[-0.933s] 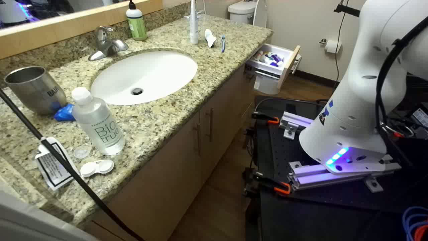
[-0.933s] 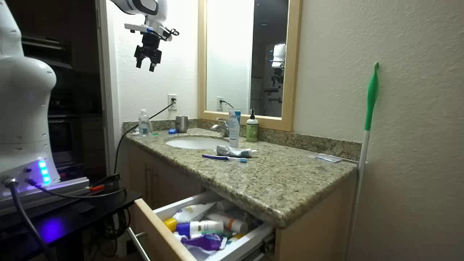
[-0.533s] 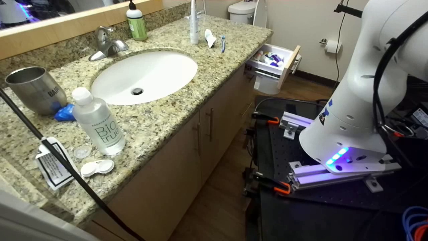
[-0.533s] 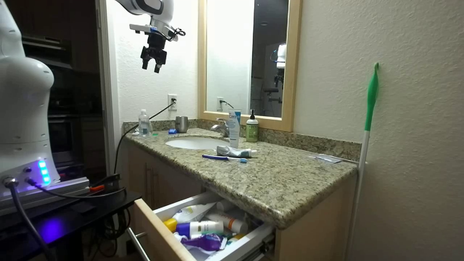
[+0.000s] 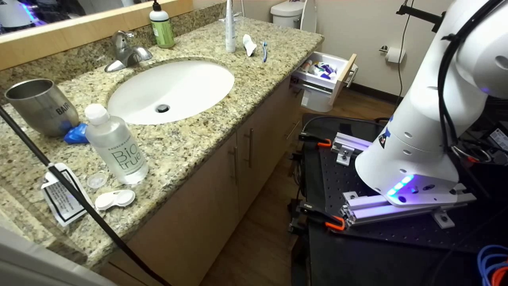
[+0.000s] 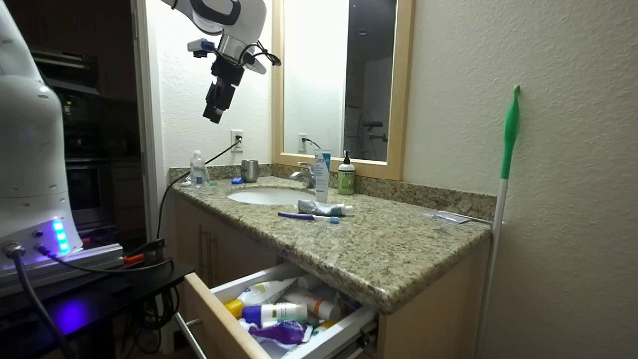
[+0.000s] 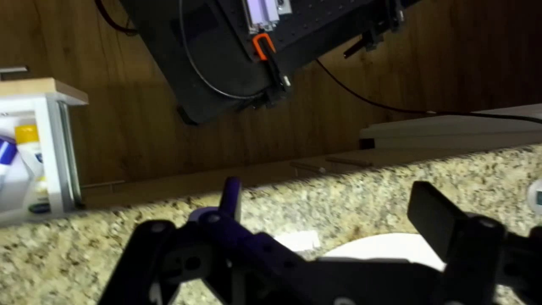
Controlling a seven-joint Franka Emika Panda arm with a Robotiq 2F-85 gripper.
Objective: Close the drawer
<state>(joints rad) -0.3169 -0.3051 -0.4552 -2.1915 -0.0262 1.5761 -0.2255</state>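
Observation:
The drawer is pulled well out from under the counter. In both exterior views its light tan front panel point(image 5: 344, 79) point(image 6: 219, 319) stands away from the cabinet, with a metal bar handle point(image 6: 188, 334) on its outer face. White, blue and purple tubes and bottles lie inside. In the wrist view the drawer point(image 7: 51, 91) is at the left edge, partly cut off. My gripper point(image 6: 214, 117) hangs tilted in the air above the far part of the counter, well apart from the drawer. In the wrist view my gripper point(image 7: 327, 190) has its fingers spread, with nothing between them.
The granite counter point(image 6: 389, 249) carries an upright tube point(image 6: 322, 177), a toothpaste tube point(image 6: 323, 208), a toothbrush point(image 6: 309, 218), a soap bottle point(image 6: 346, 174), a steel cup point(image 6: 249, 171) and a clear bottle point(image 6: 198, 169). The black robot table point(image 5: 381, 246) stands close to the drawer front.
The arm has leaned over and my gripper has moved right and lower in an exterior view, turning and tilting as it went. The drawer has not moved.

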